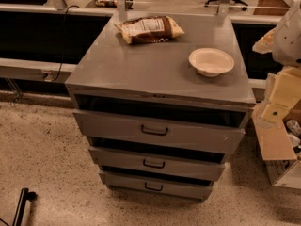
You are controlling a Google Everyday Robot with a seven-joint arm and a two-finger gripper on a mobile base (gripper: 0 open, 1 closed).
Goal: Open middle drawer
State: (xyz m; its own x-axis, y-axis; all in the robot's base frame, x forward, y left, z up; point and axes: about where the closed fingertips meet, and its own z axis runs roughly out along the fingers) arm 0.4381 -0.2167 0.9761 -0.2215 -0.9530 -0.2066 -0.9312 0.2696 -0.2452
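Observation:
A grey metal cabinet (155, 69) stands on the speckled floor with three drawers stacked in its front. The middle drawer (188, 166) has a low front panel with a small black bar handle (154, 164) at its centre. A dark gap shows above its front, and none of its inside shows. The taller top drawer (113, 126) sits above it and the lowest drawer (183, 188) below it. My gripper (277, 102) hangs at the right edge of the view, beside the cabinet's right side, well away from the handles and holding nothing I can see.
A chip bag (149, 29) and a white bowl (211, 61) lie on the cabinet top. A cardboard box (277, 154) sits on the floor to the right. A black object (21, 206) is at the lower left. A dark counter front runs behind.

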